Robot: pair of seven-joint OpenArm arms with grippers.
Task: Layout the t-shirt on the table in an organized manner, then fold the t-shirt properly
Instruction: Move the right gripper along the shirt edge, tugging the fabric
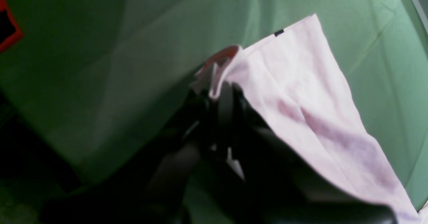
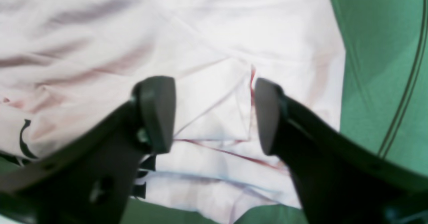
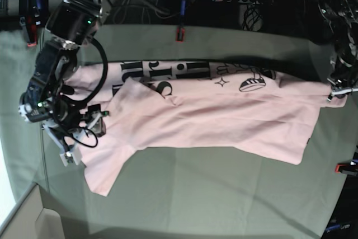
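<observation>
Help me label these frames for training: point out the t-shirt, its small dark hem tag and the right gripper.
t-shirt (image 3: 224, 118): base view, middle of the pink body.
hem tag (image 1: 279, 32): left wrist view, dark tab on the hem edge.
right gripper (image 2: 214, 117): right wrist view, gap between the open fingertips.

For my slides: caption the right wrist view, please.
Right gripper open above the rumpled pink t-shirt on the green table.

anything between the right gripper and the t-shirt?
Nothing visible. The right gripper is open directly over the t-shirt, with only pink fabric showing between its fingers. Whether it touches the cloth can't be told.
</observation>
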